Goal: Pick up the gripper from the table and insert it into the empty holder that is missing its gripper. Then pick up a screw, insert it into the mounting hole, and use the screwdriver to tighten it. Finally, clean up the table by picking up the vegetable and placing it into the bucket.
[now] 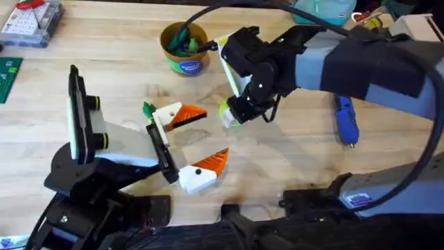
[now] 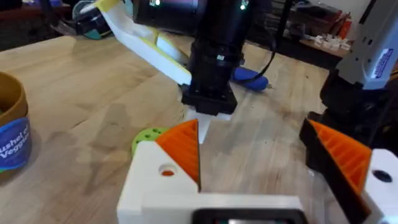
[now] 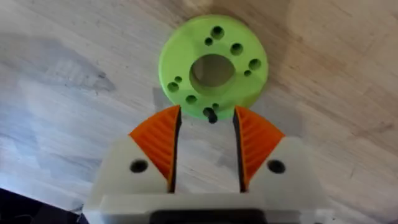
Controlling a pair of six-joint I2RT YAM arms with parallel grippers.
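The right gripper (image 3: 206, 149) points down at the table (image 1: 125, 62), just above a green disc (image 3: 213, 67) with a big centre hole and several small holes. Its orange pads (image 3: 158, 143) are spread a little, and a small dark screw (image 3: 211, 114) sits between the tips, at the disc's near rim; I cannot tell if the pads touch it. The left gripper (image 1: 198, 142) rests near the disc, its fingers wide apart and holding nothing. The screwdriver (image 1: 346, 119) lies on the table, well apart from the disc. The bucket (image 1: 184, 47) stands beyond the disc, with green items inside.
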